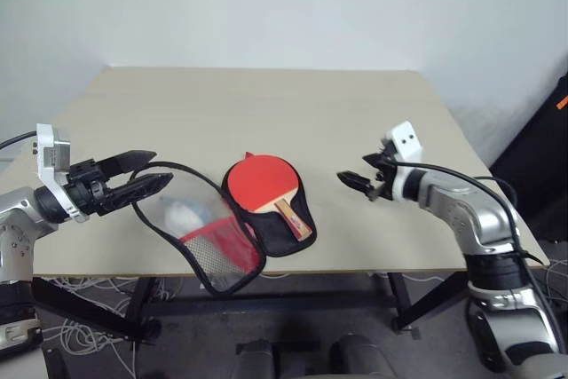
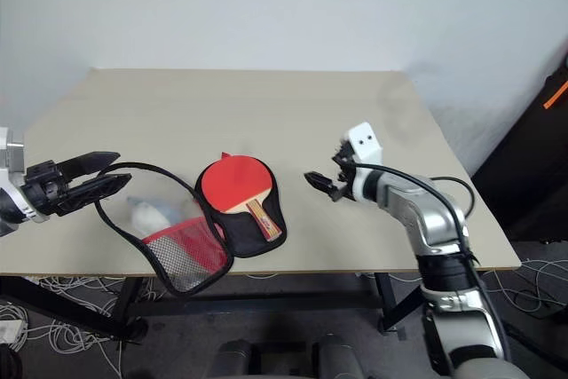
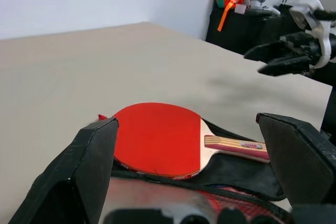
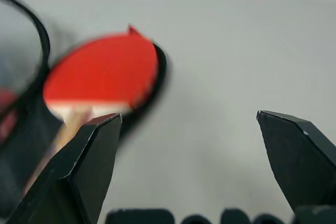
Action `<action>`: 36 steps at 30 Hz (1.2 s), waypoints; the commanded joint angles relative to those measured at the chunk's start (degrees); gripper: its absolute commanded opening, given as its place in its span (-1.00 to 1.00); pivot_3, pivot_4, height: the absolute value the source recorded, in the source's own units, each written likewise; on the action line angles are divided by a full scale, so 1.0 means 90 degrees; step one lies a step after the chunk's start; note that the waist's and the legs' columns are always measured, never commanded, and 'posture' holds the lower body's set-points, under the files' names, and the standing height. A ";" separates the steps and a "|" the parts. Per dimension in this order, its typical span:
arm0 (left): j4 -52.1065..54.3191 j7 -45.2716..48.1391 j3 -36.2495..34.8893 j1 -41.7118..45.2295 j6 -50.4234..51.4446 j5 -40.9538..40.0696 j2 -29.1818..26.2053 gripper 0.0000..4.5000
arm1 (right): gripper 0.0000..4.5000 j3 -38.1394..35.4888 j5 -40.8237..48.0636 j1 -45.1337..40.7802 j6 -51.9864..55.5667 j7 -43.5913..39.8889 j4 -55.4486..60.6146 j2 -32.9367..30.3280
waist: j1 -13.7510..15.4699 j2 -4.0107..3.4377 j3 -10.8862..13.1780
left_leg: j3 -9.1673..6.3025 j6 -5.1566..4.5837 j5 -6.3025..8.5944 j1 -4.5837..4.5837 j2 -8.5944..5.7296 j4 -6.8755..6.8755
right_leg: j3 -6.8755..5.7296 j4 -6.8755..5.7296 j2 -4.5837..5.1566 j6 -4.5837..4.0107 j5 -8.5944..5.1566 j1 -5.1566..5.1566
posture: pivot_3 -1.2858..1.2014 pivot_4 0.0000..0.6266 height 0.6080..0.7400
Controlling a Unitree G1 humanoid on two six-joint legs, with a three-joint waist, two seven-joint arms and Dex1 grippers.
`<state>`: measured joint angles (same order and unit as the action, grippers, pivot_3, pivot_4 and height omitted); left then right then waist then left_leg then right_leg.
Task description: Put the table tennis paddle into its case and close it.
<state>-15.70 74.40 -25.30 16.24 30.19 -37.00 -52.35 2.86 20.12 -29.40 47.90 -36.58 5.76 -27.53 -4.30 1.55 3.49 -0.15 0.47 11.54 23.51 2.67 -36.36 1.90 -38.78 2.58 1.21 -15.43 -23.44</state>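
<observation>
Paddle's in — case still wide open!
The table tennis paddle lies on the case's lining; left gripper spread at the raised flap, right gripper empty, spread — zipping remains.

The beige wooden tabletop lies bare from its far edge down to the middle. Near the front edge, the soft red-and-black paddle-shaped fabric case lies open, its raised mesh flap overhanging that edge. The round red rubber-faced paddle with a light wooden handle lies in the case's black half. The right claw hangs with fingers apart over bare tabletop towards the right edge, apart from the case. The left claw, fingers apart, is at the flap's raised rim near the left edge.
</observation>
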 commanded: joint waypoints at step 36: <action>0.1149 -0.2099 0.0584 0.0506 0.0013 -0.0097 0.2094 1.00 | 0.99 -0.0941 0.0328 0.0599 0.0154 0.0232 0.0388 -0.0675 | 0.0198 0.0015 -0.0010 | 0.0054 -0.0022 0.0011 0.0001 -0.0001 -0.0029 | 0.0042 0.0003 0.0003 0.0021 0.0016 0.0004 | 0.03 -1.00 1.00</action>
<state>-7.70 56.97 -20.78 19.14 30.41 -36.99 -34.03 -3.69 22.44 -22.36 49.75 -34.30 8.38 -32.73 -2.52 1.68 3.40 0.36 0.25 11.65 23.53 2.65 -36.64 2.31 -38.75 2.60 1.42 -15.27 -23.40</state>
